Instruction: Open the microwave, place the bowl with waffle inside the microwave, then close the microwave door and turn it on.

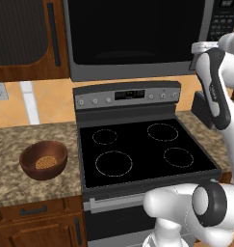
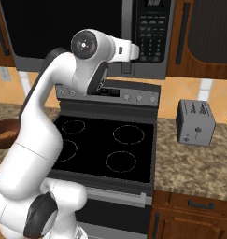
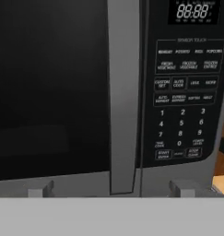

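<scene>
Domestic kitchen, rendered. Indicated by: microwave (image 1: 137, 38) mounted above a black-topped stove (image 1: 142, 149); speckled granite counter (image 2: 194, 163); wooden cabinets (image 1: 27, 38); grey toaster (image 2: 195, 122); tiled backsplash (image 1: 46, 101).

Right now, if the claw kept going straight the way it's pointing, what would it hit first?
Most likely the microwave door, at its vertical grey handle, which sits centred between the two finger tips in the hand view. The claw looks open, so the handle may slip between the tips. How near it is cannot be judged.
</scene>
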